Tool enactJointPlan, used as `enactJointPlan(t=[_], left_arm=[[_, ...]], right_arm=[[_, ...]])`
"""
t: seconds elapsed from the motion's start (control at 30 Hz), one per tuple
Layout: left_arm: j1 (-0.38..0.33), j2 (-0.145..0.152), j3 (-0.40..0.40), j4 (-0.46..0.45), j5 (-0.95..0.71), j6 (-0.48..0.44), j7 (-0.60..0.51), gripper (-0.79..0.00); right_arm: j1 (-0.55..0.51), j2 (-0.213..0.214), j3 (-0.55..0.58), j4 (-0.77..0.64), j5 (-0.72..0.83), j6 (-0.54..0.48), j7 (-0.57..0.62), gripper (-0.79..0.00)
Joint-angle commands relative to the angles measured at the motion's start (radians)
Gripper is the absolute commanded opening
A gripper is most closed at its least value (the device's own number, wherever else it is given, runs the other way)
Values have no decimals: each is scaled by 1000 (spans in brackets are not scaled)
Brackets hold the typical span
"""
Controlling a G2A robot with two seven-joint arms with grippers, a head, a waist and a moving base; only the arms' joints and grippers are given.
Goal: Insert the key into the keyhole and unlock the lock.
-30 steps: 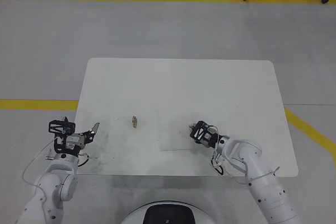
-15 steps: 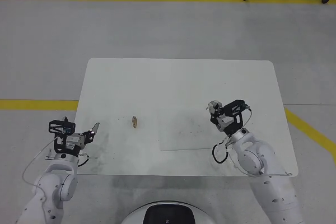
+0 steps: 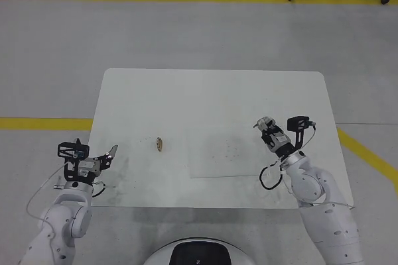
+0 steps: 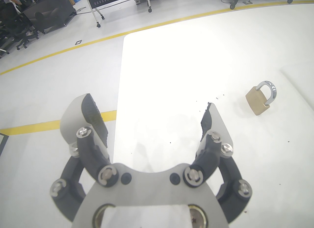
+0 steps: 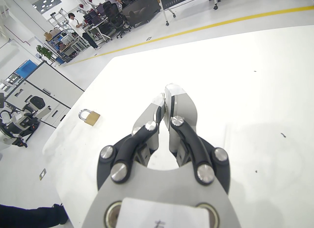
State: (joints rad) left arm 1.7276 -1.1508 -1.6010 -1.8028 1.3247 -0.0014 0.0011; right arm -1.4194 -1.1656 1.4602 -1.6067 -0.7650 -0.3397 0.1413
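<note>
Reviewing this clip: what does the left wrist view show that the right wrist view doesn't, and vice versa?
Left wrist view: the left pincer, open, over the edge of the table. Right wrist view: the right pincer, shut above the table; what it holds, if anything, cannot be seen. Both: the brass padlock lying on the white table.
</note>
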Motion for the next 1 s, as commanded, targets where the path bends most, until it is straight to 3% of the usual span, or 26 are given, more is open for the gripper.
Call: enactJointPlan(t=[0.0, 0.07, 0.13, 0.2, 0.3, 0.33, 0.67, 0.77, 0.97], left_arm=[[-15, -4, -7, -16, -106, -17, 1, 0], [-33, -7, -10, -36, -230, -75, -22, 0], [-56, -10, -1, -52, -429, -190, -85, 0], [-87, -11, -7, -46, -729, -308, -198, 0], [-141, -7, 1, -30, -1023, -375, -403, 0], [-155, -5, 2, -28, -1069, -380, -440, 0], [-149, -8, 15, -31, -1112, -377, -435, 0], [-157, -10, 57, -20, -1347, -359, -551, 0], [-264, -9, 106, 62, -1839, -196, -885, 0]], right_arm=[[3, -5, -20, 11, 34, 17, -6, -785], [27, -15, -55, 35, 119, 10, -12, -785], [61, -24, -94, 60, 174, 11, -10, -785], [89, -34, -132, 76, 213, 9, -17, -785], [115, -45, -168, 85, 284, 4, -32, -785], [120, -47, -169, 85, 297, 8, -40, -785], [110, -49, -158, 75, 344, -4, -62, -785], [88, -54, -167, 65, 485, -78, -26, -785], [99, -63, -221, 74, 774, -182, 138, -785]])
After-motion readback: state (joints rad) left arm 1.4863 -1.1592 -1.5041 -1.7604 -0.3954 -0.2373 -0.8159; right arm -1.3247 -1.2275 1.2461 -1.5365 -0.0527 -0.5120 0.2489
